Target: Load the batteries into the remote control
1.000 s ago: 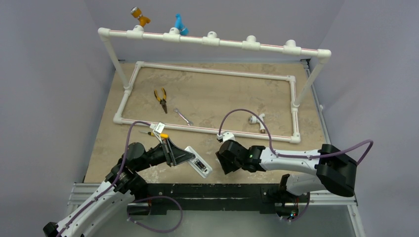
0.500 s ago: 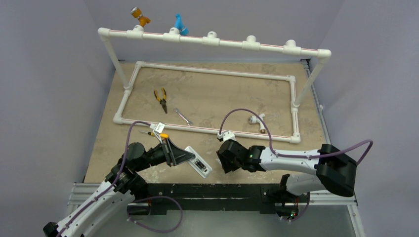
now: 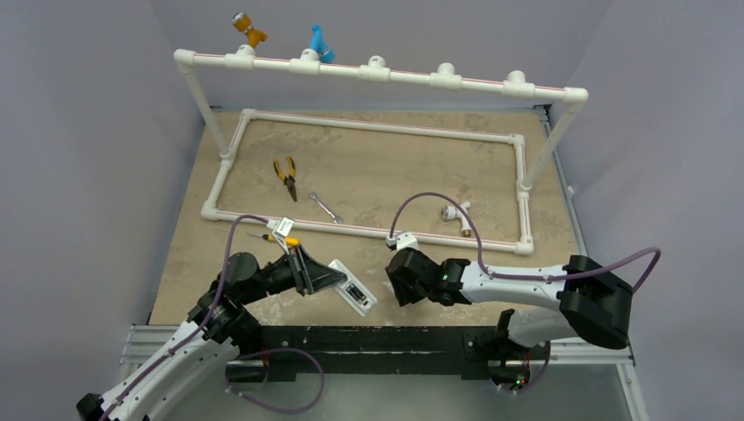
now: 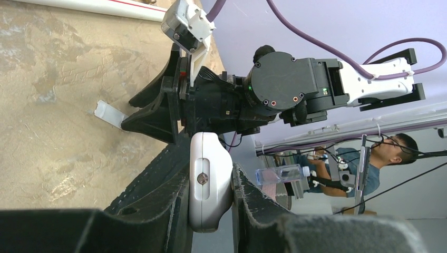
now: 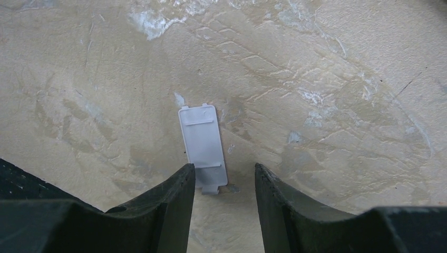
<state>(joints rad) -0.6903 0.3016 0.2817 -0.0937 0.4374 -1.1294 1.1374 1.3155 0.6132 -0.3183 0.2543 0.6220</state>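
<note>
Remote control: the white remote control (image 3: 354,287) is off the surface, clamped at one end in the left pincer (image 3: 338,279) near the front edge, with its free end pointing toward the right arm.
Its back: turned up to the overhead camera, with a dark recess; whether batteries lie in it cannot be told.
Left pincer: closed narrow on the remote, one finger on each flat face.
Right pincer: the right pincer (image 5: 224,174) points down at the surface just beside the remote's free end, its jaws apart and gripping nothing.
Cover: a small flat white cover (image 5: 203,142) lies on the surface under the right pincer, with its near end showing in the gap between the fingers (image 5: 174,200); whether they touch it cannot be told.
Screwdriver: a yellow-handled screwdriver (image 3: 274,238) lies just behind the left wrist.
Farther tools: pliers (image 3: 286,178) and a silver wrench (image 3: 325,207) lie well apart from the remote, inside a white pipe frame (image 3: 368,127).
Fittings: small white pipe pieces (image 3: 456,213) sit by the frame's right end; an orange part (image 3: 248,29) and a blue part (image 3: 321,43) stand on the raised pipe rail (image 3: 412,77).
Surface: the surface (image 3: 395,167) is tan and mottled.
Room: pale lavender walls; the left wrist view shows a seated person (image 4: 390,153) in the background.
</note>
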